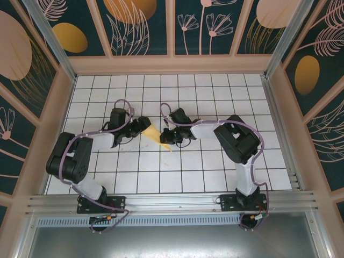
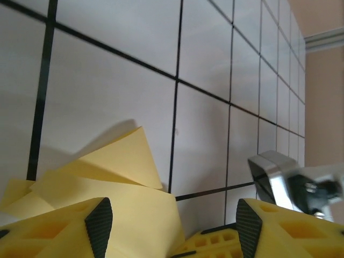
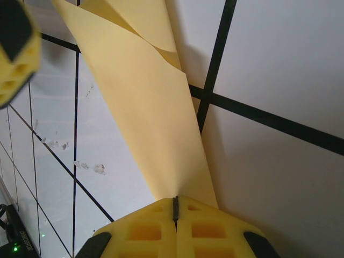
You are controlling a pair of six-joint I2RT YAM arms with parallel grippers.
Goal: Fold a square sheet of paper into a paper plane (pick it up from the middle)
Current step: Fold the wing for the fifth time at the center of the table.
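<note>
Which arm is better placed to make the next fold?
Left, I think. The left gripper is open at the folded paper, free to act; the right gripper is shut on its narrow end.

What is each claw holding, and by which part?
The right claw is shut on the narrow end of the partly folded yellow paper. The left claw stands open at its wider end, gripping nothing.

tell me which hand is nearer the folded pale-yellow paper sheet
Right. The right hand is shut on one end of the folded pale-yellow paper sheet. The left hand is open, its fingers either side of the other end, contact unclear.
</note>
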